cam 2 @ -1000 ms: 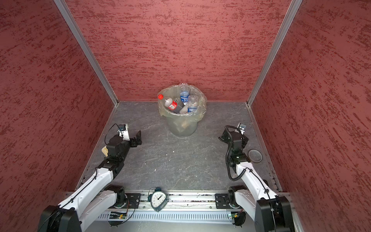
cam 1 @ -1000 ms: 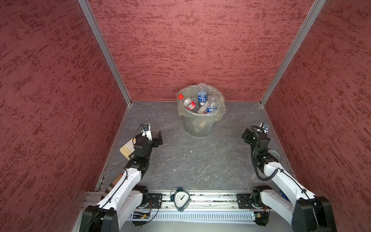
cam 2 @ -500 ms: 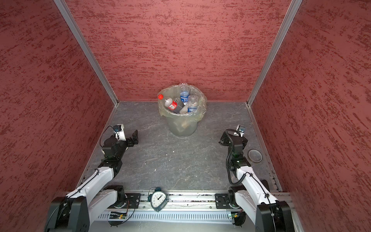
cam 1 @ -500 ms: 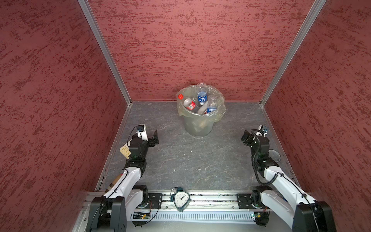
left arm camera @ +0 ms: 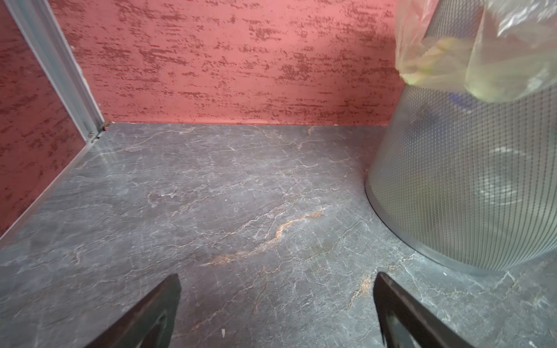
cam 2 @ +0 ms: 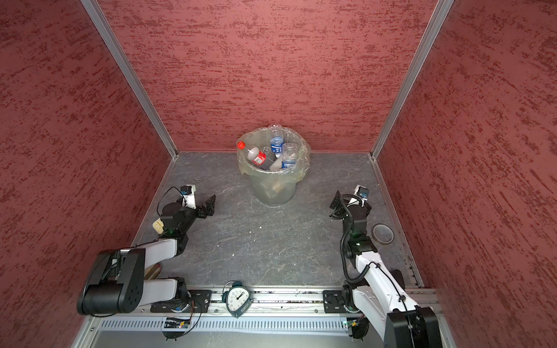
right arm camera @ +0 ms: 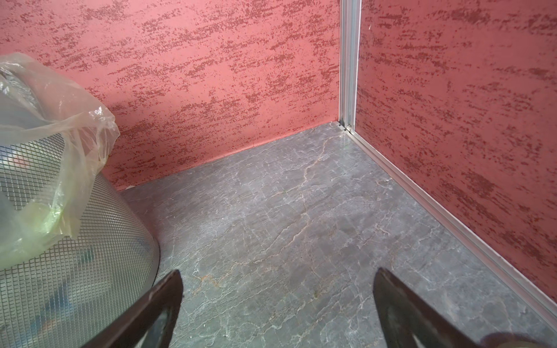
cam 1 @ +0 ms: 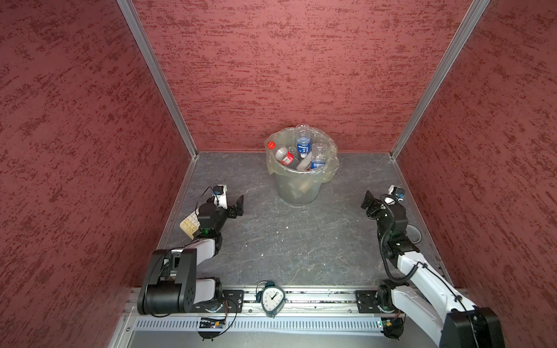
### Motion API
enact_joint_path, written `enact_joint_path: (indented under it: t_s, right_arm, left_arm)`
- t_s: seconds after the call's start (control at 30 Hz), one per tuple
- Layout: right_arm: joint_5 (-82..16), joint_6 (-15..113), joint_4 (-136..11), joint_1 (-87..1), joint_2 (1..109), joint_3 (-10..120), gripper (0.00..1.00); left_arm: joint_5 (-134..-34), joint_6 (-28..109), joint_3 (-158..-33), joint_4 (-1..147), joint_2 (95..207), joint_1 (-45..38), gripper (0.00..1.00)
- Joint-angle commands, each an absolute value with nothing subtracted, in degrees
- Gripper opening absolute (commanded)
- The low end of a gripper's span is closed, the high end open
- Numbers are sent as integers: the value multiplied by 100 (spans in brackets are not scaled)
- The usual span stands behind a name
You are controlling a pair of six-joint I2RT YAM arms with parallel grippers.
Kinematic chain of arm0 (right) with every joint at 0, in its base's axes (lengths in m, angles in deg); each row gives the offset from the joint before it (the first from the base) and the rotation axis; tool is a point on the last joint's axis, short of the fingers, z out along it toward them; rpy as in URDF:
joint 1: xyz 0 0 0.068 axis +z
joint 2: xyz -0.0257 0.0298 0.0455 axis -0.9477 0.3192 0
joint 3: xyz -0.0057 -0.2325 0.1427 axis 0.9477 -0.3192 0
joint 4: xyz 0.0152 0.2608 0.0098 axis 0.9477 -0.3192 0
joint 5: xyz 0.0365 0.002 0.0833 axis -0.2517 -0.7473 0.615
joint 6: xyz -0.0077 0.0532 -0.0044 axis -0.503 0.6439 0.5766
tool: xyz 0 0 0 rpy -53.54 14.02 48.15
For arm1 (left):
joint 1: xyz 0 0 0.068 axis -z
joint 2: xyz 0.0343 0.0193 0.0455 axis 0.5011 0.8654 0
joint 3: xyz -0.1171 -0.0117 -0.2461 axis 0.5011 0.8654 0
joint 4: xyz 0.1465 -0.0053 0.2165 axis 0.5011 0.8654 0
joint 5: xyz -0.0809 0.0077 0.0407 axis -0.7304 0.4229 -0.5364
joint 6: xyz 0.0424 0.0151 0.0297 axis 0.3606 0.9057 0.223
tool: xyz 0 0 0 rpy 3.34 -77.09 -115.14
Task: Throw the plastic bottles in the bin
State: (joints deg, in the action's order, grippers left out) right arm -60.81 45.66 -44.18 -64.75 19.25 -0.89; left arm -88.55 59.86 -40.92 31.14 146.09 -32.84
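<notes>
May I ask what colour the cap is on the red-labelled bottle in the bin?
Red cap, clearest in a top view.

left arm [cam 1: 171, 280] folded back, elbow raised above its base

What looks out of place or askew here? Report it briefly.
The red-capped bottle leans against the bin's rim, with its cap sticking up past the edge rather than down inside. An alarm clock sits on the front rail, and a calculator lies half hidden beneath the left arm.
</notes>
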Motion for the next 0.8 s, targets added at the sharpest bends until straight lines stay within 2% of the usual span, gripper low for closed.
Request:
enact_joint_path:
  t_s: [0.0, 0.07, 0.37, 0.5, 0.77]
  right_arm:
    - [-6230, 4362, -3928, -6495, 2038, -200, 99]
    - [-6252, 4209, -3882, -6494, 2102, -194, 99]
    - [-6018, 3686, -3194, -6488, 2943, -51, 98]
    - [-5569, 3439, -2856, -6493, 3396, 19, 98]
    - [-5538, 2973, -2145, -6503, 3854, -203, 98]
  left_arm:
    - [-9234, 6160, -4192, 2620, 14991, -3344, 100]
    - [-9236, 6152, -4150, 2305, 15214, -3342, 99]
    - [-9055, 6072, -4610, 3034, 15379, -3374, 99]
    - [-9015, 5964, -4397, 2332, 15680, -3436, 99]
    - [-9059, 5973, -4424, 2412, 15681, -3439, 99]
